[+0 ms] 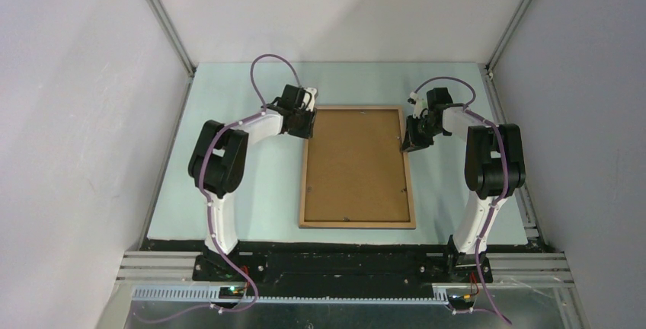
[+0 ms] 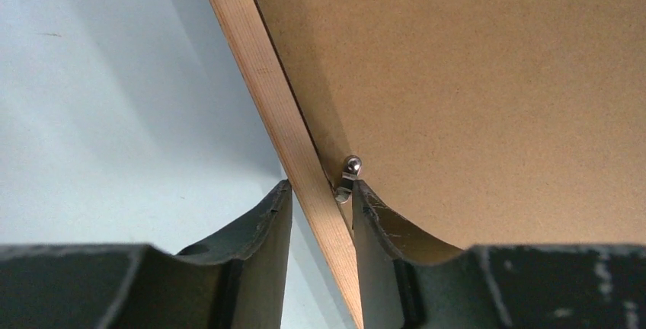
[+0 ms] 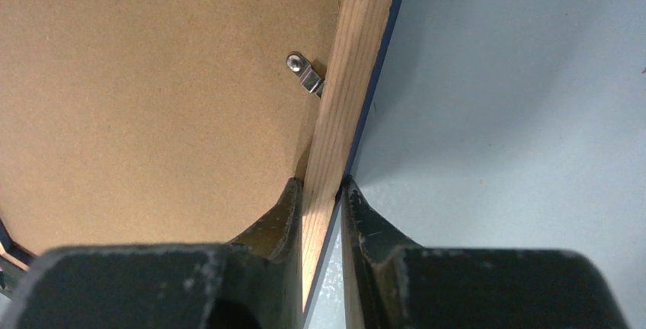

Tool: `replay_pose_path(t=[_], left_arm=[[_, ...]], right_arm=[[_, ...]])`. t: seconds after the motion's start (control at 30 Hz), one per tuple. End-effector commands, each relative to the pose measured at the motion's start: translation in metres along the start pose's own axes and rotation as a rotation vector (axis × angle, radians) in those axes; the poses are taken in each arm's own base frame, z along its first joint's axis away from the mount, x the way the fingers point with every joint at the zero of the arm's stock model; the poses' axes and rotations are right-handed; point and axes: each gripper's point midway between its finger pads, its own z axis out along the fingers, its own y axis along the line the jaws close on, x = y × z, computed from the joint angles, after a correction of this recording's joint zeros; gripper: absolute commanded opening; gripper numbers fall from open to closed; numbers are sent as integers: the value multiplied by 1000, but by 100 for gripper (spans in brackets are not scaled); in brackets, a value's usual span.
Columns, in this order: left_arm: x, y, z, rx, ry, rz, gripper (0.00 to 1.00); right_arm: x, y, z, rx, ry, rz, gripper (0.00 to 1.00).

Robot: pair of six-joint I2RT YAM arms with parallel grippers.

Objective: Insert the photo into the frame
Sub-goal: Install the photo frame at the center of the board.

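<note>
The frame (image 1: 358, 224) lies back-up on the table, its light wood border around the brown backing board (image 1: 356, 165). The photo is out of view. My left gripper (image 1: 306, 125) is at the far part of the left border. In the left wrist view its fingers (image 2: 321, 186) straddle the wooden border (image 2: 259, 78), the right finger against a small metal clip (image 2: 349, 173). My right gripper (image 1: 410, 142) is shut on the far part of the right border. In the right wrist view (image 3: 323, 184) it grips the border (image 3: 366, 39), whose dark blue front edge shows, near another clip (image 3: 305, 71).
The pale table (image 1: 244, 192) is walled by grey panels left, right and behind. More small clips sit along the board's edges. The frame's near border lies close to the table's front edge.
</note>
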Motion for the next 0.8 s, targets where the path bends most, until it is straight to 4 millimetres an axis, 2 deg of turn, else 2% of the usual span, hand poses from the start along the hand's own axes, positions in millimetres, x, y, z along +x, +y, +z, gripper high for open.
replay_pose_path(t=[0.0, 0.57, 0.77], left_arm=[[-17, 3, 0, -20, -35, 36, 38], [-22, 1, 1, -6, -42, 50, 26], [-22, 0, -1, -1, -41, 51, 25]], right_arm=[[27, 6, -1, -42, 86, -13, 0], [28, 6, -1, -43, 89, -11, 0], [27, 6, -1, -44, 88, -11, 0]])
